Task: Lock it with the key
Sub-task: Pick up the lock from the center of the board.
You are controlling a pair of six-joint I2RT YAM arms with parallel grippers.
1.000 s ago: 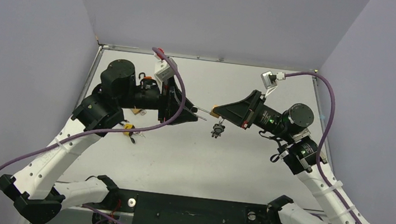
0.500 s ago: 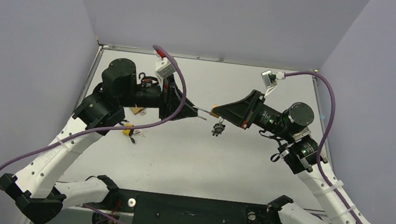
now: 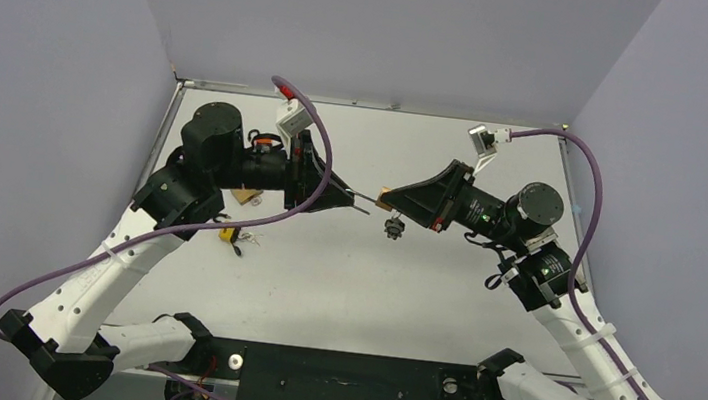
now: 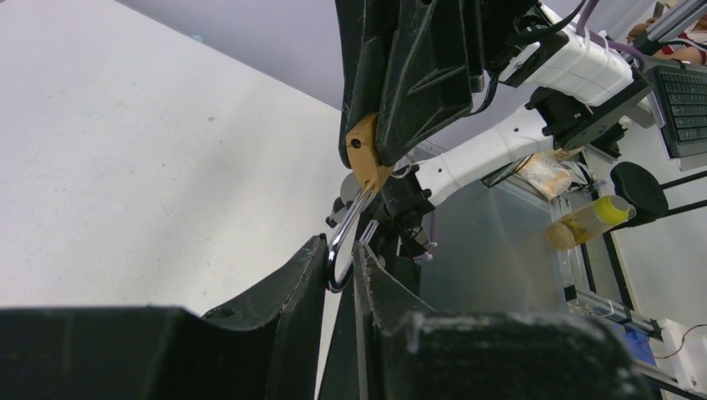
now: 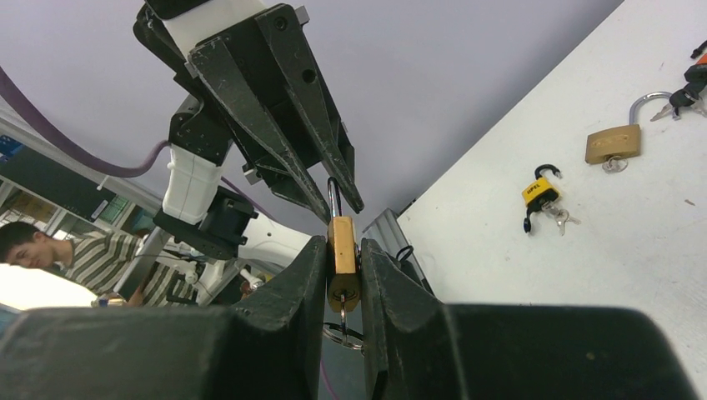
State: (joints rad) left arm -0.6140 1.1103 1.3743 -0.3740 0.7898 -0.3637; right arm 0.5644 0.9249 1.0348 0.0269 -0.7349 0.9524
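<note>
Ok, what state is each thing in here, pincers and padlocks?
Held padlock: in mid-air, shackle looks open, keys hanging below.
Right pincer: shut on its body.
Left pincer: closing on its shackle.
Yellow padlock: lying on the table, keys attached, shackle unclear.
Brass padlock: lying on the table, shackle open.

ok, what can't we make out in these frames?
- The small brass padlock's keyhole: right wrist view, buried between the right hand's fingers; too small from the top.
- Free end of the silver shackle, seated or not: left wrist view, lost against dark parts behind; top view, too small.
- A second brass padlock on the table: top view, left arm covers part.
</note>
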